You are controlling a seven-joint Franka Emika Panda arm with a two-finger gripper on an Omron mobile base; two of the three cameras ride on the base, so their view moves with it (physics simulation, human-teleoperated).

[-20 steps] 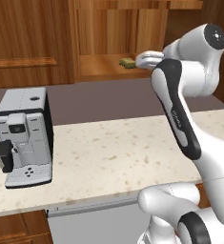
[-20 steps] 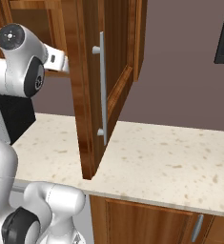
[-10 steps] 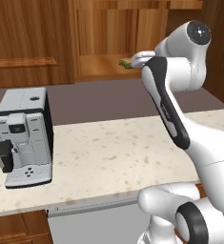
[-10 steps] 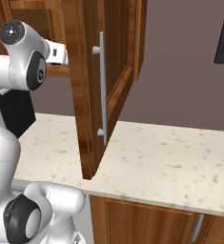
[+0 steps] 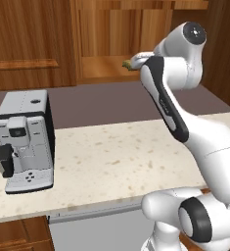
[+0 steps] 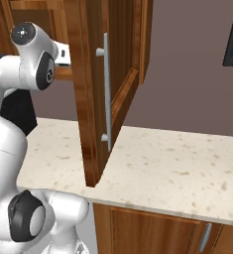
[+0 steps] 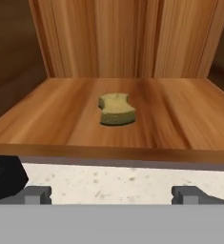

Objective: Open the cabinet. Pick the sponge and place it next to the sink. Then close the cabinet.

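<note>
The cabinet (image 6: pixel 90 99) hangs open, its door with the long silver handle (image 6: pixel 106 92) swung out over the counter. The yellowish-green sponge (image 7: pixel 116 109) lies flat on the cabinet's light wooden shelf (image 7: pixel 180 128), near the middle. From the left base view a corner of the sponge (image 5: pixel 127 64) peeks out beside my wrist. My gripper (image 7: pixel 111 195) is open, fingers (image 7: pixel 37 194) wide apart. It hovers just in front of the shelf's edge, level with the sponge and short of it, holding nothing. The sink is out of view.
A grey and black coffee machine (image 5: pixel 23 139) stands on the speckled counter (image 5: pixel 111 162) at the left. The open door's edge (image 6: pixel 86 124) juts over the counter (image 6: pixel 177 168) to the right of my arm. Lower drawer cabinets (image 6: pixel 152 230) run below.
My arm has swung left and forward, bringing the hand closer to the cabinet opening and the sponge. The gripper has stayed open. The door and the sponge have not moved.
</note>
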